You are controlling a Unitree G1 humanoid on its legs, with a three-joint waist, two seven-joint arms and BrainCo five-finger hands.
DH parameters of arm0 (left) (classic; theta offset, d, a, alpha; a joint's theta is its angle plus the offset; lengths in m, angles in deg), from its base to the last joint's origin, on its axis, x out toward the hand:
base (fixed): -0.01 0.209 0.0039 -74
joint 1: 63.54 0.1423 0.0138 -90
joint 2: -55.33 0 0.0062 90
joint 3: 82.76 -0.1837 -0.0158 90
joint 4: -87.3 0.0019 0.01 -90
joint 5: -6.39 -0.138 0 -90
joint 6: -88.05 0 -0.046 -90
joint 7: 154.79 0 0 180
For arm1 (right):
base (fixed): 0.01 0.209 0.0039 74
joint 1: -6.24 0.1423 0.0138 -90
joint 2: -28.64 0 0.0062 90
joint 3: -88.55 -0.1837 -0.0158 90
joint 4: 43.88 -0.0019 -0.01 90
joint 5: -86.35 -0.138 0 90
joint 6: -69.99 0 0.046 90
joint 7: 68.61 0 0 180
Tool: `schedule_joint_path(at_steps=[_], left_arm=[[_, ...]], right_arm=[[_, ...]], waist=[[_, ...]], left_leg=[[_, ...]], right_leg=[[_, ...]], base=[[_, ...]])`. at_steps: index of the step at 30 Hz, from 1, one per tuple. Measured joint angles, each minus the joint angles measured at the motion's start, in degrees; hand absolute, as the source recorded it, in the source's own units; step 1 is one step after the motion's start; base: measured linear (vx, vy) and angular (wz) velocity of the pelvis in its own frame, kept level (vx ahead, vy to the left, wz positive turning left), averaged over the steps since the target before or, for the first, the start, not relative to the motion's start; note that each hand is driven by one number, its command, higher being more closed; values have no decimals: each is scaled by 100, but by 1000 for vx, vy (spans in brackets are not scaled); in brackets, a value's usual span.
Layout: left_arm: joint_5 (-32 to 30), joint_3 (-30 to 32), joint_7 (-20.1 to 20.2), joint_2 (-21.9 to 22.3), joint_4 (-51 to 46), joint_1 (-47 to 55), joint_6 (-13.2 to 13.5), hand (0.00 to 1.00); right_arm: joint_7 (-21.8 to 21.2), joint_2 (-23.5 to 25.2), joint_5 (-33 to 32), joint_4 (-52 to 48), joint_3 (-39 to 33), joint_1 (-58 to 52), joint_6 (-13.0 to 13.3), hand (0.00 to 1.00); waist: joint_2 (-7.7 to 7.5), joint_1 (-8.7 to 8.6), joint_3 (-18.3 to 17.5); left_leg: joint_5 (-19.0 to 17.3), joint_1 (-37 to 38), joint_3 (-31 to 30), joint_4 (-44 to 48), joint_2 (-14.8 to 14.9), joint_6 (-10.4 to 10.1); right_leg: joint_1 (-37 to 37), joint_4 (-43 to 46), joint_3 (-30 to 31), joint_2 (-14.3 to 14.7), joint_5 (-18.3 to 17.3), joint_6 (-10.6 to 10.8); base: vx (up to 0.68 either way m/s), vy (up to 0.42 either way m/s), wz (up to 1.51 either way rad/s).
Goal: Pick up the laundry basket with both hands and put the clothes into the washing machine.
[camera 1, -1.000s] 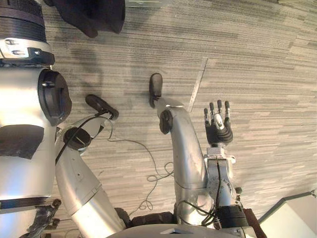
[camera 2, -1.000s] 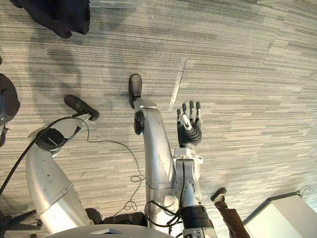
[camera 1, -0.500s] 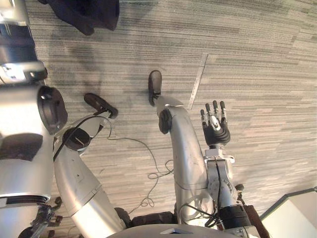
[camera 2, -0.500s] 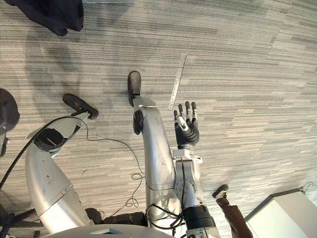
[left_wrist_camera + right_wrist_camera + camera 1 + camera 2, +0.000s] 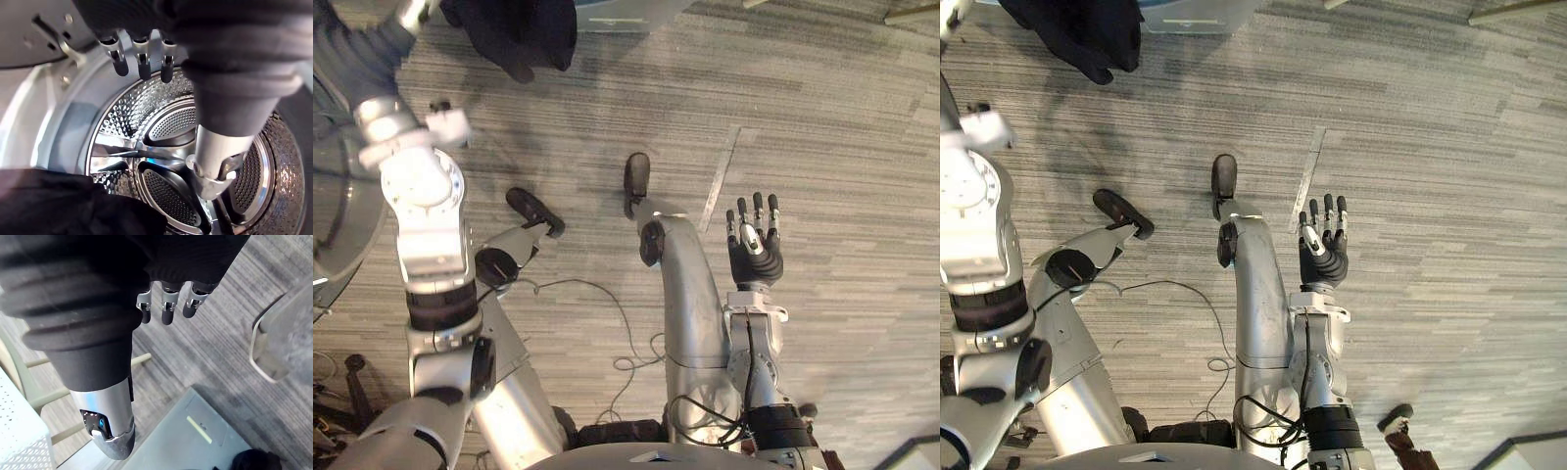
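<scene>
My left hand (image 5: 141,61): fingers straight, empty, facing washing machine drum (image 5: 124,115); dark garment (image 5: 58,200) at its mouth. My right hand (image 5: 756,259): fingers straight, empty, above carpet (image 5: 862,147).

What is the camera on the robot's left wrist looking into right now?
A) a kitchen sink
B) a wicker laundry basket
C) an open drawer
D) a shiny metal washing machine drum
D: past the left hand, the left wrist view shows the dimpled metal drum with its paddles, and a dark cloth lies in front of it.
</scene>
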Motion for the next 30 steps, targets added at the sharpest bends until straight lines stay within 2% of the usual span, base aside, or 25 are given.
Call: schedule_joint_path(at_steps=[1,2,3,6,8,10,11,12,13,15,17,20,23,27,30], left_arm=[[76,-59,243,163,-95,386,120,0],[125,-124,339,236,-115,582,192,0],[318,-294,616,362,-113,1014,318,0],[1145,-878,1400,632,-57,1996,563,0],[1534,-1265,1674,804,204,2268,716,0],[2236,-1543,2015,971,617,2381,771,0],[2622,-1654,2148,1089,862,2359,833,0],[2670,-1667,2169,1123,907,2350,847,0],[2872,-1768,2225,1236,1127,2308,922,0],[2877,-1908,2228,1312,1375,2264,976,0],[2854,-2180,2220,1399,1748,2250,984,0],[2879,-2570,2241,1387,1805,2259,1030,0],[2983,-2756,2305,1389,1806,2257,1105,0],[3156,-2950,2344,1405,1807,2232,1172,0],[3158,-2990,2332,1520,1819,2174,1176,0]], right_arm=[[11,4,33,-3,-19,53,-43,0],[11,8,36,-4,-31,76,-59,0],[24,7,42,31,-47,132,-104,0],[160,4,430,326,-106,268,-176,0],[298,-23,750,563,-176,430,-234,0],[696,-38,1474,1010,-228,841,-433,0],[1002,-85,2057,1217,-270,1159,-596,0],[1043,-95,2139,1240,-270,1218,-620,0],[1268,-151,2661,1328,-316,1547,-745,0],[1531,-266,3259,1395,-459,1867,-865,0],[1877,-483,3738,1633,-744,2427,-944,0],[2174,-726,3865,2206,-969,3163,-952,0],[2280,-924,3864,2782,-988,3883,-955,0],[2268,-1356,3857,4077,-629,5171,-1014,0],[2236,-1715,3858,4673,-352,5903,-1083,0]], waist=[[78,61,-3],[102,92,-5],[133,147,-4],[150,272,-5],[151,380,-4],[168,415,-2],[173,455,-1],[174,462,0],[178,509,-2],[185,581,0],[187,657,1],[186,751,-4],[189,823,-3],[243,1035,-26],[333,1092,-21]], left_leg=[[46,83,-2,-82,-19,-4],[73,130,-2,-132,-46,-15],[122,237,-2,-249,-103,-43],[268,458,-9,-546,-188,-96],[374,588,-11,-759,-260,-116],[527,731,-27,-1039,-381,-118],[655,783,-50,-1260,-443,-109],[685,787,-64,-1312,-462,-99],[874,800,-132,-1627,-575,-101],[1069,840,-152,-2013,-693,-124],[1476,1025,-142,-2769,-915,-116],[1853,1198,-140,-3503,-1195,-86],[2002,1174,-135,-3814,-1342,-83],[2193,983,-164,-4100,-1453,-67],[2373,780,-225,-4298,-1590,-69]], right_leg=[[101,-60,-23,0,11,-18],[145,-96,-23,-1,17,-25],[249,-172,-24,-8,32,-35],[520,-432,-107,-15,93,-58],[684,-606,-158,-28,144,-65],[887,-824,-272,-93,211,-79],[1014,-1028,-359,-107,288,-80],[1037,-1080,-383,-110,308,-85],[1161,-1375,-509,-127,430,-87],[1311,-1753,-697,-184,569,-87],[1650,-2427,-1000,-238,837,-78],[1893,-2952,-1253,-320,1067,-127],[1854,-3101,-1357,-393,1151,-160],[1653,-3131,-1515,-454,1192,-176],[1393,-2996,-1662,-598,1136,-222]], base=[[-33,-4,5],[-40,-3,7],[-34,1,5],[-22,8,7],[-12,12,14],[-6,14,23],[-2,13,19],[-11,25,27],[-10,20,26],[-8,36,38],[1,37,48],[10,18,46],[3,-3,22],[-20,-33,20],[-46,-28,35]])
